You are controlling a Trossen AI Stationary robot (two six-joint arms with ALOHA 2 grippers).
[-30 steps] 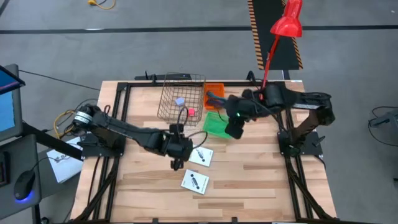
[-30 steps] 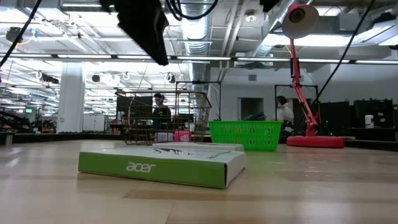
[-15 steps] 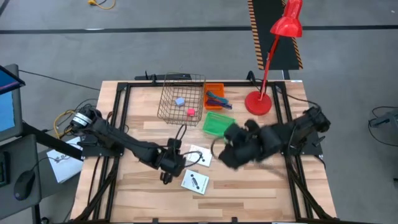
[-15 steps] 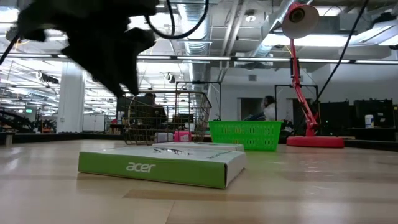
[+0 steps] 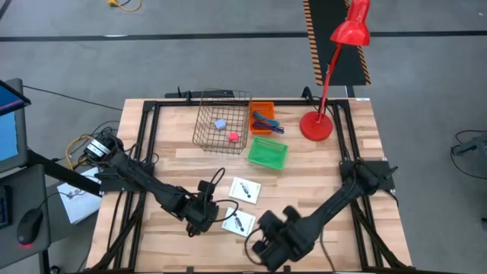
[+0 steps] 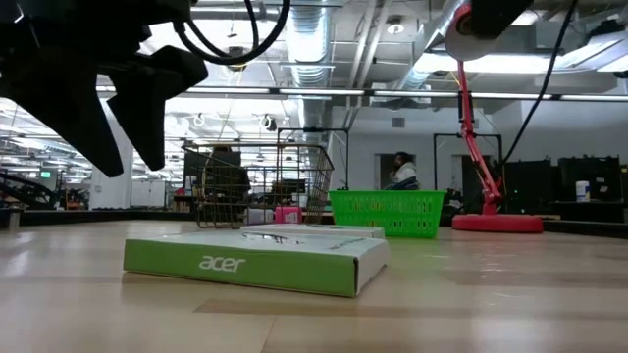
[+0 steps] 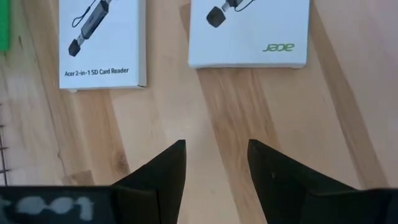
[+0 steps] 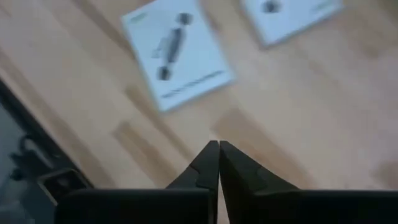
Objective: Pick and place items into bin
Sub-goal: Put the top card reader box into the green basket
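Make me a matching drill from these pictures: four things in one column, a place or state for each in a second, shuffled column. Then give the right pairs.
Things:
1. pink cube
2. left claw
3. right claw
4. red lamp base

Places or states:
A. shut, above bare wood near the table's front edge
B. standing on the table's far right corner
C. lying inside the wire basket
D. open, empty, just short of two white packets

Pairs: 1-C, 2-D, 3-A, 4-B
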